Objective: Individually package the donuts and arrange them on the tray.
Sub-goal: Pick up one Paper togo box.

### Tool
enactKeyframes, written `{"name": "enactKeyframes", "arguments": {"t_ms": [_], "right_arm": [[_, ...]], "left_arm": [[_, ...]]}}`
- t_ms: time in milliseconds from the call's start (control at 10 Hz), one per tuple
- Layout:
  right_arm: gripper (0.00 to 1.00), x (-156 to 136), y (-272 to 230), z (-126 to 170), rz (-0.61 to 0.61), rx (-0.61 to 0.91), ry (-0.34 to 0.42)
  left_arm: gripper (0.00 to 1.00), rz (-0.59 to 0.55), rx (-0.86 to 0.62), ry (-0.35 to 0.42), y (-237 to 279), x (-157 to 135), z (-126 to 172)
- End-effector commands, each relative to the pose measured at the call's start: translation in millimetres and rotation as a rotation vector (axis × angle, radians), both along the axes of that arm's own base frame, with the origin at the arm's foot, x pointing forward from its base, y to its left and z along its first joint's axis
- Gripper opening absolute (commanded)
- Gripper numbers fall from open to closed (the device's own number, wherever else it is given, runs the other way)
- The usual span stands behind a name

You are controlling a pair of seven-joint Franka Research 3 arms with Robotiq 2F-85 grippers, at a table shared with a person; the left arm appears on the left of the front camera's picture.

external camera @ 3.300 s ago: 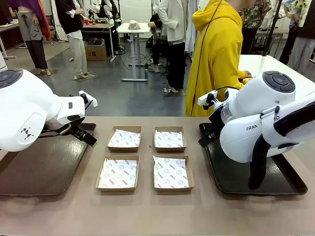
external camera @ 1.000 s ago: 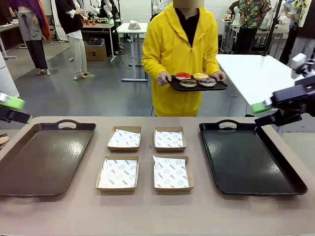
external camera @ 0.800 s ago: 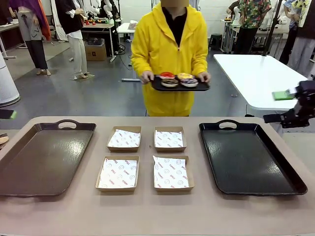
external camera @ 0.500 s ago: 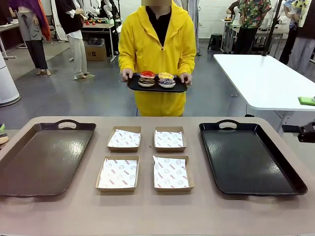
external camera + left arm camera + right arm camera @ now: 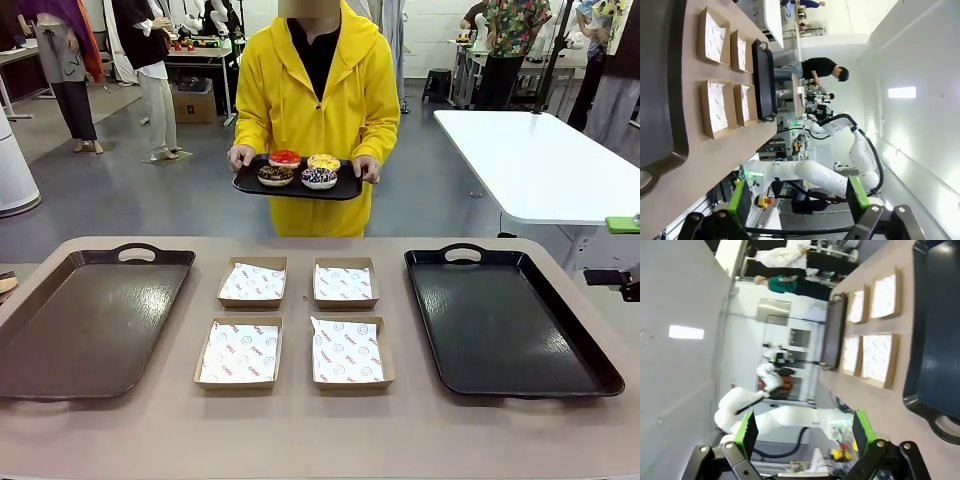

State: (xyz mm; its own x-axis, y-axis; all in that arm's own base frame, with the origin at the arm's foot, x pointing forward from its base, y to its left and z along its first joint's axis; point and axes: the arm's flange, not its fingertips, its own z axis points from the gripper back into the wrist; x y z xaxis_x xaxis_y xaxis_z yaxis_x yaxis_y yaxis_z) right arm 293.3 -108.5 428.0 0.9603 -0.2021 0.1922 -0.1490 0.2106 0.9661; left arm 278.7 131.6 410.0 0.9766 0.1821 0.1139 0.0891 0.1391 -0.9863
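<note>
A person in a yellow hoodie stands at the far side holding a small black tray point(image 5: 345, 187) with several donuts: red point(image 5: 285, 158), yellow point(image 5: 323, 161), chocolate brown point(image 5: 275, 175) and purple with sprinkles point(image 5: 319, 177). On the table lie a large brown tray point(image 5: 85, 320) at the left and a large black tray point(image 5: 510, 320) at the right. My right gripper point(image 5: 622, 251) stands open off the table's right edge, with nothing between its green pads point(image 5: 863, 427). In the left wrist view my left gripper point(image 5: 799, 197) is open and holds nothing, off to the side of the table.
Several shallow cardboard boxes lined with printed paper, such as the front left one point(image 5: 239, 352) and the back right one point(image 5: 345, 283), sit between the two large trays. A white table point(image 5: 530, 160) stands behind at the right. Other people stand farther back.
The person has walked left to the table's middle and lowered the donut tray. My right gripper has drawn back to the right edge; the left gripper has left the front view.
</note>
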Motion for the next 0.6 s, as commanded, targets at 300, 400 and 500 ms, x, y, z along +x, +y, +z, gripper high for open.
{"name": "enactKeyframes", "arguments": {"t_ms": [300,400,500], "right_arm": [[1.0,-2.5,-6.7,-6.3,-0.008,0.069,0.011],[1.0,-2.5,-6.7,-6.3,-0.008,0.069,0.011],[1.0,-2.5,-6.7,-6.3,-0.008,0.069,0.011]], "left_arm": [[1.0,-0.006,-0.028,0.014,-1.2,1.2,-5.7],[1.0,-0.006,-0.028,0.014,-1.2,1.2,-5.7],[1.0,-0.006,-0.028,0.014,-1.2,1.2,-5.7]]}}
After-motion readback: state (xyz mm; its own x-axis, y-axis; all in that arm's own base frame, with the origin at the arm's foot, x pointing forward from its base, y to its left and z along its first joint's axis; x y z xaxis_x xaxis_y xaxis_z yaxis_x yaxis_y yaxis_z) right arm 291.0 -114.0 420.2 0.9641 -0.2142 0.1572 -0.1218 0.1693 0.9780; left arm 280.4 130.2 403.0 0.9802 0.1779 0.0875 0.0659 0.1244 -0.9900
